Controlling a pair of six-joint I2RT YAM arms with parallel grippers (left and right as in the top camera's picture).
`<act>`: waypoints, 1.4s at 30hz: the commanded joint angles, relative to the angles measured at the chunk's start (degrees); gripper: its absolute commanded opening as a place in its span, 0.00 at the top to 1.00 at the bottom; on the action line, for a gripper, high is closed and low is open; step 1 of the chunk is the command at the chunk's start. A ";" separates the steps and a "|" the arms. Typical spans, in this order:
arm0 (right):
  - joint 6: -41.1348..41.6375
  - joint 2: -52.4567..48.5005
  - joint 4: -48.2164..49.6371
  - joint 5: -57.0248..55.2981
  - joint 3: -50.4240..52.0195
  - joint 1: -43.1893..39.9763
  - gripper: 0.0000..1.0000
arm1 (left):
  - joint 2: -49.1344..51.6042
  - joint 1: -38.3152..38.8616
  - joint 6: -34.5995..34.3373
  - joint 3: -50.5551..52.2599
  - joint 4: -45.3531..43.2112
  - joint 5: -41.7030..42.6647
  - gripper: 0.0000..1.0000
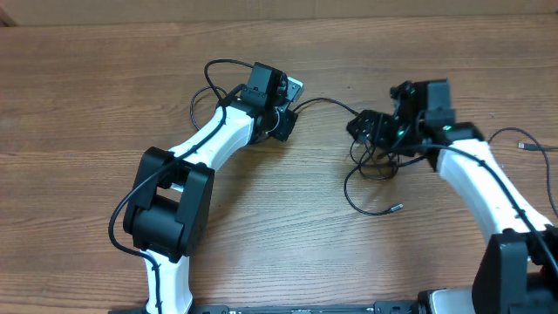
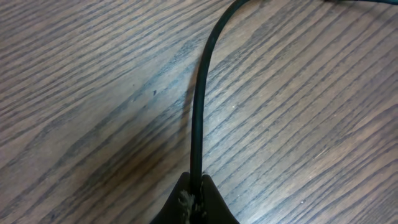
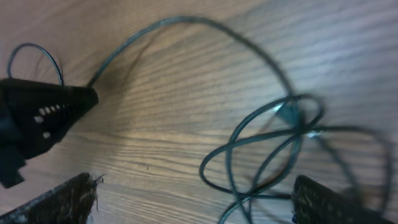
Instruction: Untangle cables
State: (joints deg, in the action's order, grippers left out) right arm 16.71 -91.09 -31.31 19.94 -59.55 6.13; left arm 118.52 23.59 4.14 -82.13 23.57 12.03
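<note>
The cables are thin black cords lying as a tangle of loops on the wooden table, with one plug end trailing toward the front. One strand runs left from the tangle to my left gripper. In the left wrist view that gripper is shut on this cable, which rises straight from the fingertips. My right gripper hovers over the tangle's left side. In the right wrist view it stands open, and the blurred loops lie between and ahead of its fingers.
Another thin black cord with a plug end lies apart at the far right. The left arm's own thicker cable loops behind its wrist. The left gripper's black tip shows in the right wrist view. The table's far edge runs along the top.
</note>
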 commanded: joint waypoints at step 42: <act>3.15 5.49 -15.23 -18.71 -21.75 -35.78 0.96 | -15.52 -40.39 -20.83 -0.61 21.53 -7.82 0.96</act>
State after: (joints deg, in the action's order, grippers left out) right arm 22.79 -86.26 -47.40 -3.05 -77.25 -26.92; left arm 104.14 -15.59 -13.67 -82.17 44.77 4.43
